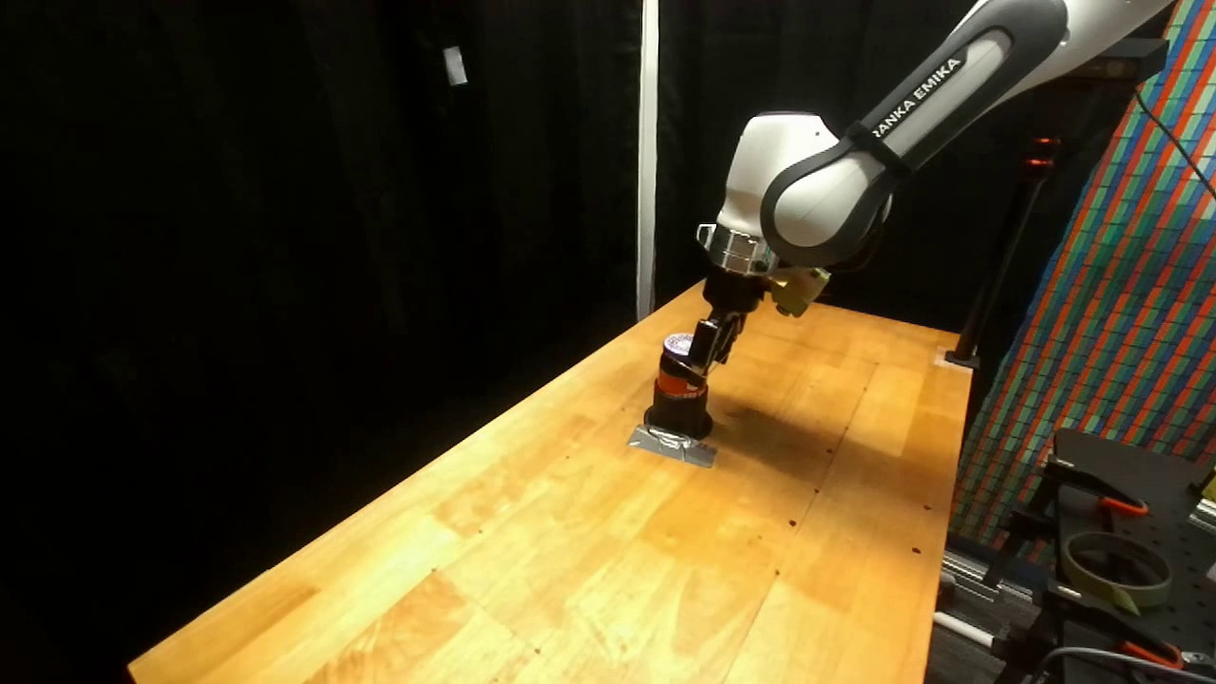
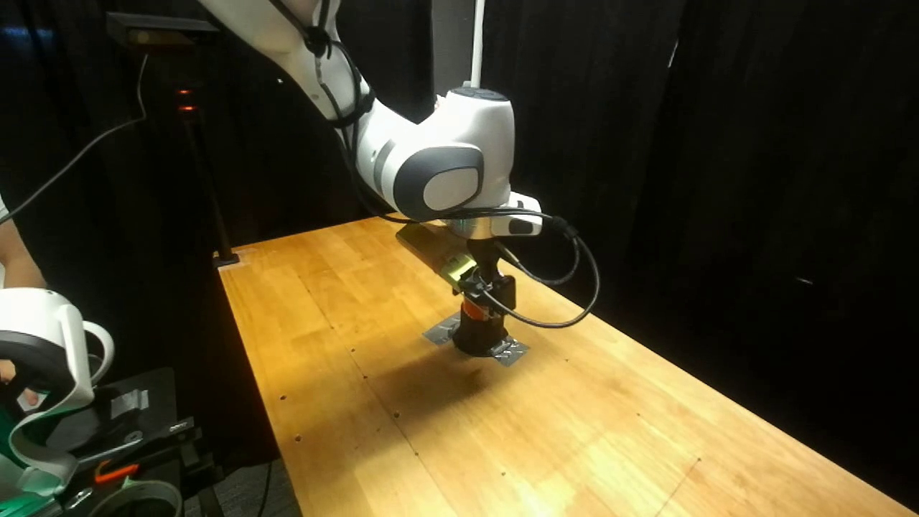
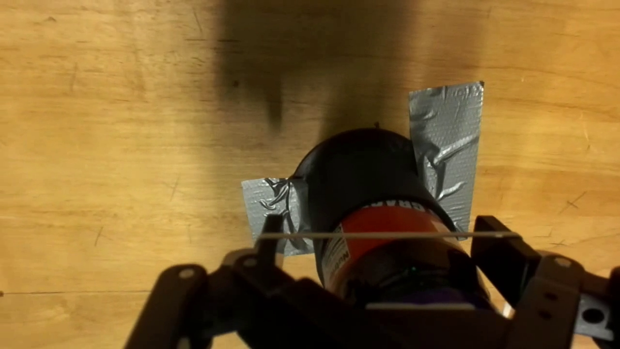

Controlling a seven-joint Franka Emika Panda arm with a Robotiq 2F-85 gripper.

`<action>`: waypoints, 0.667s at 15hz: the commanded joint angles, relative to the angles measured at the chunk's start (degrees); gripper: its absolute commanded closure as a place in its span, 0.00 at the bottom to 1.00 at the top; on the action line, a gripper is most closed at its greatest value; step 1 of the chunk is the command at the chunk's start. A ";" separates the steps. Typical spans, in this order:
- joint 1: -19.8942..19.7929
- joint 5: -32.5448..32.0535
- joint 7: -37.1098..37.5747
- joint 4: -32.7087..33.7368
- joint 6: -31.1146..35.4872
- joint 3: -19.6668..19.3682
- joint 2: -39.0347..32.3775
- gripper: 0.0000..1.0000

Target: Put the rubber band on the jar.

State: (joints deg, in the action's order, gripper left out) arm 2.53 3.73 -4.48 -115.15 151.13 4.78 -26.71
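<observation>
The jar [image 1: 681, 385] stands upright in a black round base [image 1: 676, 415] on the wooden table, in both exterior views [image 2: 474, 309]. In the wrist view the jar [image 3: 387, 219] shows a dark body and orange-red label. My gripper [image 1: 708, 356] is down at the jar's upper part, with a finger on each side of it in the wrist view [image 3: 386, 237]. The fingers are open. The thin pale rubber band [image 3: 387, 235] is stretched between the two fingertips and crosses in front of the jar's label. Whether another strand passes behind the jar is hidden.
Silver tape strips [image 3: 448, 131] fix the base to the table [image 1: 608, 570]. Black curtains hang past the table's edge. A pole [image 1: 993, 252] stands at a table corner. A side table with a tape roll [image 1: 1116, 568] is beside it. A person's arm [image 2: 18, 258] shows beyond the table.
</observation>
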 commanded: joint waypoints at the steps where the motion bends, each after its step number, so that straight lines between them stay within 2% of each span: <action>1: 1.98 -3.42 4.39 -6.02 4.54 -2.74 3.96 0.00; 3: 1.66 -3.32 4.29 -7.50 5.00 -2.44 5.01 0.00; 4: 0.84 -2.40 3.33 -8.28 4.96 -1.60 5.74 0.25; 5: -0.13 -1.20 1.97 -9.19 5.17 -0.55 6.56 0.27; 6: -0.73 -0.48 1.02 -9.96 5.67 0.11 7.19 0.33; 10: -3.37 3.24 -3.19 -13.86 12.59 3.15 9.02 0.66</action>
State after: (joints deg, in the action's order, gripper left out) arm 1.93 3.67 -3.52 -123.62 158.45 5.22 -21.17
